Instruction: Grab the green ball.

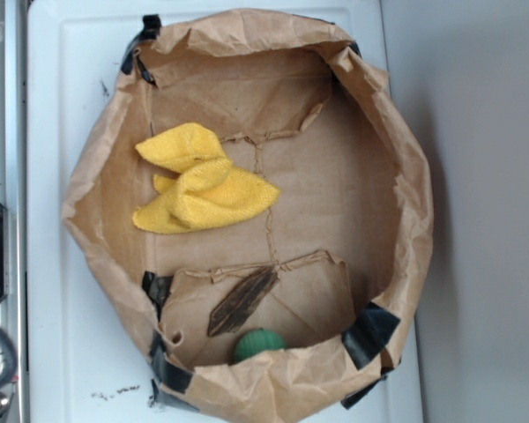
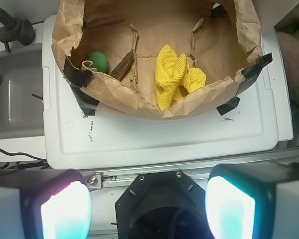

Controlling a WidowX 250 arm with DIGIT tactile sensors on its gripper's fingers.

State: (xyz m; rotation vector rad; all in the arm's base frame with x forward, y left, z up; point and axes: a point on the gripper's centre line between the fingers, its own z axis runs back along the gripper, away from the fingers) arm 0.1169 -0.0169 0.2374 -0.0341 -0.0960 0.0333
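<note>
Exterior view: the green ball sits tucked against the near wall of the paper bag, apart from the yellow cloth; my gripper is out of frame. Wrist view: my gripper is spread wide, empty; the ball lies ahead and left, seemingly well off.

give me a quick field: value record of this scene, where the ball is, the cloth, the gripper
container: brown paper bag, open top, taped at its corners, on a white surface
green ball: on the bag floor, against the bag wall, next to a dark brown strip
yellow cloth: crumpled, mid floor, apart from the ball
gripper: open, outside the bag, holding nothing
ball grabbed: not yet
</note>
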